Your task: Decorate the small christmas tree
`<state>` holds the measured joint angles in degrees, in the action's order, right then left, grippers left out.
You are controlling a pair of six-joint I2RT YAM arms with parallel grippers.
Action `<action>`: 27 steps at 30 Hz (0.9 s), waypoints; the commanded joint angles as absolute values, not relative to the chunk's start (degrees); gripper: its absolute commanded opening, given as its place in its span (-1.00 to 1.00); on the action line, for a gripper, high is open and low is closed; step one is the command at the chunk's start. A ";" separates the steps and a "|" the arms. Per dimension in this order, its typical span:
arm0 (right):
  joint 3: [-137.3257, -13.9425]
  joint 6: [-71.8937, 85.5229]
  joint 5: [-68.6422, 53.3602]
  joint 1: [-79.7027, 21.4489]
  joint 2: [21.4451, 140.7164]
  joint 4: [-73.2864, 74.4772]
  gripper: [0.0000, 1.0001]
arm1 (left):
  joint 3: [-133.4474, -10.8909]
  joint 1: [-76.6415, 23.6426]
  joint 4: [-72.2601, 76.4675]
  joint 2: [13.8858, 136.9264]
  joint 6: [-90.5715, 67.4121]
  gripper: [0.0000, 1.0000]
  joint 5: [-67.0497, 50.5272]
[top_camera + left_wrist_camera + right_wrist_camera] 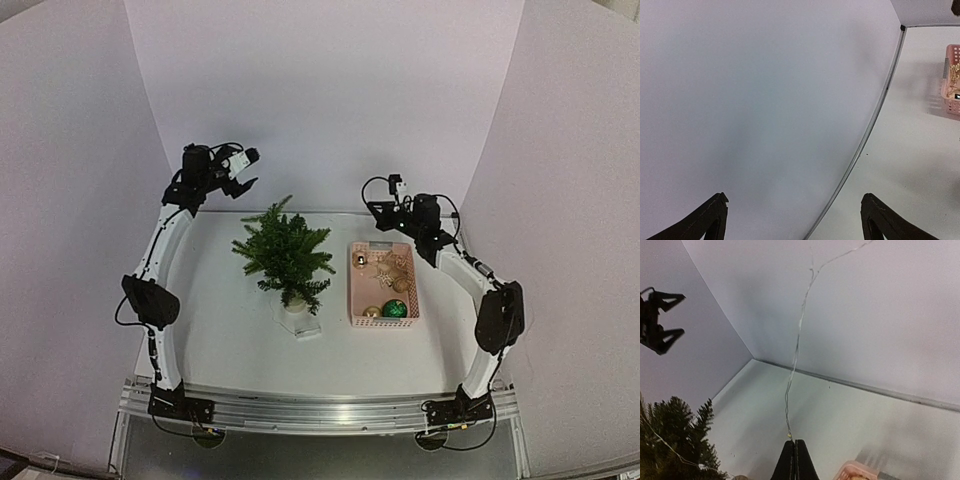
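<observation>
Gaping left claw point(795, 199) hangs high; right claw point(794, 442) pinches a thin wire point(799, 335).

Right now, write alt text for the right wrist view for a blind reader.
The right arm's shut black hand pinches a thin silvery wire that runs up past the white backdrop. The small dark green christmas tree sits lower left, the left arm's open black hand upper left, a pink plastic basket's corner at bottom.

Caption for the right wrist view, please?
Shut right claw pinches a thin wire, small christmas tree at lower left.
</observation>
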<state>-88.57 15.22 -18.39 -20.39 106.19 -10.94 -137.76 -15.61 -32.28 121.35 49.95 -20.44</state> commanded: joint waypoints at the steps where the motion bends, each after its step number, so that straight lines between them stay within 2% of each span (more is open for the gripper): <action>1: -80.85 13.70 -18.39 -21.54 101.31 -11.43 -1.00 | -135.87 -14.87 -39.38 113.12 47.91 0.86 -19.75; 15: -64.77 6.36 -10.10 -36.36 90.89 -16.46 -1.00 | -135.70 -14.93 -50.61 105.39 37.67 0.85 -21.79; 23: -61.16 1.29 -5.03 -43.89 85.70 -16.26 -1.00 | -134.50 -16.72 -55.50 102.37 33.93 0.76 -23.49; 27: -60.20 0.47 -2.92 -45.76 84.64 -16.33 -1.00 | -134.62 -20.39 -57.72 100.80 29.83 0.63 -24.00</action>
<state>-61.23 3.12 -6.64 -43.90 87.44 -14.58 -134.55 -16.89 -54.31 104.84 35.14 -22.03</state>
